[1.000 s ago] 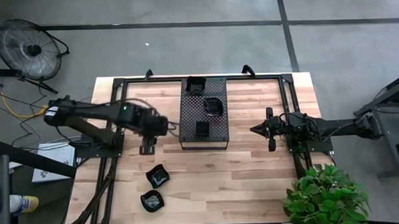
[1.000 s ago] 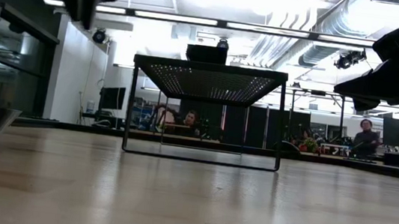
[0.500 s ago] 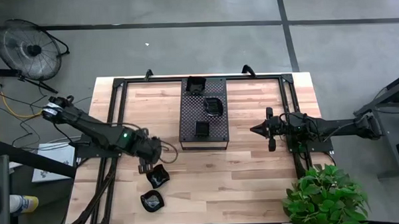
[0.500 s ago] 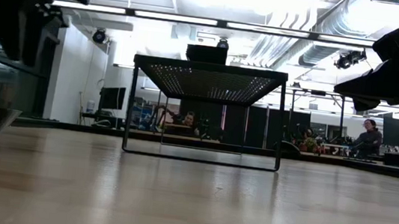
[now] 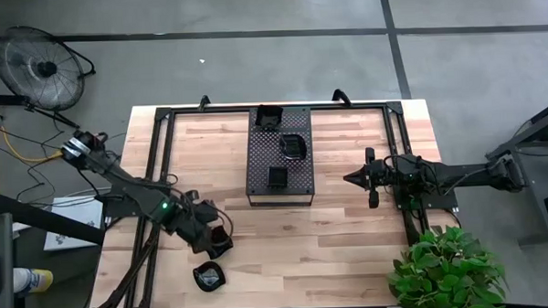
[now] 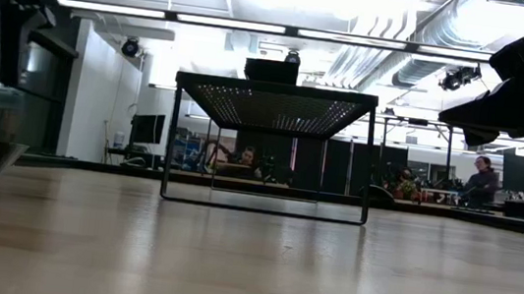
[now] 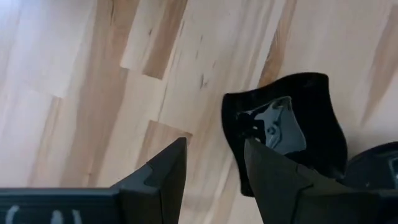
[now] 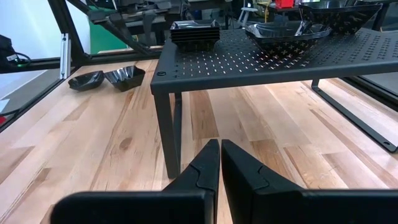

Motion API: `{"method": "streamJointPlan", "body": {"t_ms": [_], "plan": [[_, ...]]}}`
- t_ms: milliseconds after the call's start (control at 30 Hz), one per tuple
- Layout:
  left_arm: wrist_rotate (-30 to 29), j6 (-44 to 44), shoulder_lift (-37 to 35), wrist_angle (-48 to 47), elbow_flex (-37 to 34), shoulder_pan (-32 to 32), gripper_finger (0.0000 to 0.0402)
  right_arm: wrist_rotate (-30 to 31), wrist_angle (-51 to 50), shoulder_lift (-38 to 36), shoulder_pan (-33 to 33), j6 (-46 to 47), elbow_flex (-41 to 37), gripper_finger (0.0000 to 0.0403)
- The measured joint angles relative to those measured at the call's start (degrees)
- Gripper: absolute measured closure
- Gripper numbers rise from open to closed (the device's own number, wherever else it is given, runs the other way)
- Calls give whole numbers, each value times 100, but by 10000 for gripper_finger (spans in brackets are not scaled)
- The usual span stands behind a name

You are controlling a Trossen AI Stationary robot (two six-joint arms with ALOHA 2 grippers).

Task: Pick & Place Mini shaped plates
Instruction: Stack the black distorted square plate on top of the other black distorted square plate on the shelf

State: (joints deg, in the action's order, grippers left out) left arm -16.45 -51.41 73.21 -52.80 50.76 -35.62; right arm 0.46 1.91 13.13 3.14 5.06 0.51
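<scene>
Two mini shaped plates lie on the wooden table near its front left: a wavy-edged square one (image 7: pixel 292 124) and a rounder one (image 5: pixel 208 276), which also shows in the left wrist view (image 7: pixel 379 168). My left gripper (image 7: pixel 214 149) is open about a hand's width above the table. One of its fingers (image 7: pixel 267 180) stands over the square plate's rim, the other over bare wood. In the high view my left gripper (image 5: pixel 213 235) hides part of that plate. My right gripper (image 8: pixel 219 163) is shut and empty, right of the perforated tray (image 5: pixel 256 159).
The black perforated tray stands on legs at the table's far middle and carries three stacks of small plates (image 5: pixel 270 118), (image 5: pixel 294 146), (image 5: pixel 277 177). Black frame rails run along the table's left and right sides. A potted plant (image 5: pixel 447 271) stands at the front right corner.
My left gripper has gone from beside the tray's left side toward the table's near edge and down, and now hangs over the square plate. The plates have kept still.
</scene>
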Motion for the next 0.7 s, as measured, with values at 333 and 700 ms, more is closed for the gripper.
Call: {"method": "streamJointPlan", "body": {"t_ms": [333, 700], "plan": [[129, -532, 757, 130, 0, -227, 244, 0, 0, 0, -1, 0, -1, 391], [398, -593, 1128, 328, 2, -229, 244, 0, 0, 0, -2, 0, -2, 391]]}}
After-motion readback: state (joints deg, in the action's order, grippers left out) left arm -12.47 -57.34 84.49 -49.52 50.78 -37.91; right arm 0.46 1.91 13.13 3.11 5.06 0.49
